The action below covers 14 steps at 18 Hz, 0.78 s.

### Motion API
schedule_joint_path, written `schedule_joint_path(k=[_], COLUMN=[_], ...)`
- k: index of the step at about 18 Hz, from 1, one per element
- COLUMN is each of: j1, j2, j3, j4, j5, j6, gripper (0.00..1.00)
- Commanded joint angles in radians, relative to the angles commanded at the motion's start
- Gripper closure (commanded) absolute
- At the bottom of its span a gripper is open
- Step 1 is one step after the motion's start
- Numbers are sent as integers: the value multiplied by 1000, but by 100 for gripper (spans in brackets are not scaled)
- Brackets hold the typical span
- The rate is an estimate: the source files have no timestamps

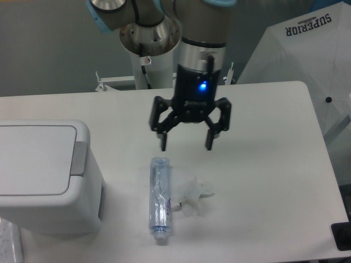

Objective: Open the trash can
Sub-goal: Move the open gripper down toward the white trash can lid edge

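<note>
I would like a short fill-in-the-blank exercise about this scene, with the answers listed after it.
1. The lid of the trash can is ____.
2. The gripper hangs above the table with its jaws ____.
3. The bottle lies on its ____.
4. The crumpled wrapper lies to the ____ of the bottle in the picture.

Missing words: closed; open; side; right
</note>
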Motion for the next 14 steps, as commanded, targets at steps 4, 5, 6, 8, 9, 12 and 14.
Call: schedule_joint_path(k=[4,5,6,8,9,12,14], j1=[-15,-26,-40,-60,-72,-115,-126], j2=[-3,-3,-6,-8,-12,-40,-58], j3=[9,4,7,7,7,12,20], j4=[2,2,5,8,9,11,15], j5=[-2,-2,-2,-2,-2,-2,-2], j6=[-57,-57,-60,-60,-58,-52,-51], gripper=[0,0,0,0,0,0,0])
